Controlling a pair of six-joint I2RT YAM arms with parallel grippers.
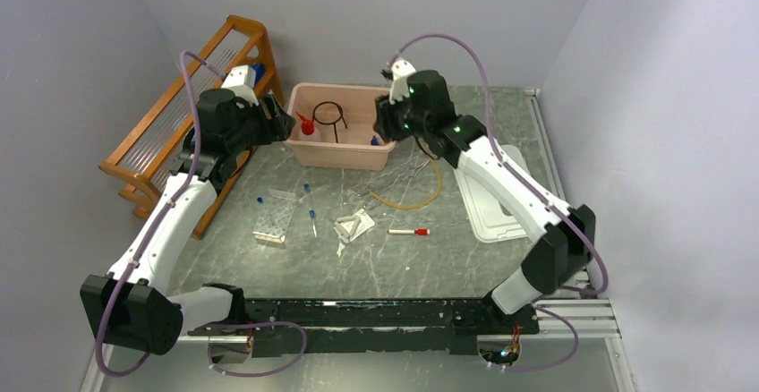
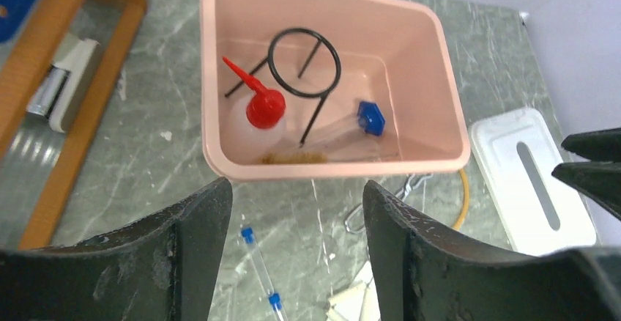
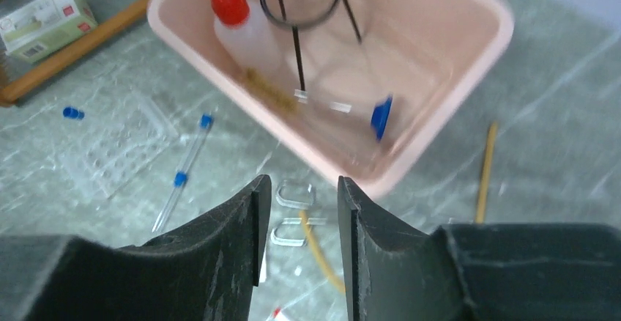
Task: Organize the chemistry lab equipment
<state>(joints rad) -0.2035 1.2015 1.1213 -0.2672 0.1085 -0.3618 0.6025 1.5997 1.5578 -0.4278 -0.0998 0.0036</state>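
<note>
A pink bin holds the black wire ring, the red-capped squeeze bottle and the blue-based cylinder, lying down. On the table lie the clear tube rack, blue-capped tubes, white triangles and amber tubing. My left gripper hovers open and empty at the bin's left side; its wrist view shows the bin beyond its gripper. My right gripper is open and empty above the bin's right front corner, over the wire clips.
A wooden slatted rack stands at the far left. A white lid lies right of the tubing. A thin red-tipped stick lies near the triangles. A small box sits by the wooden rack.
</note>
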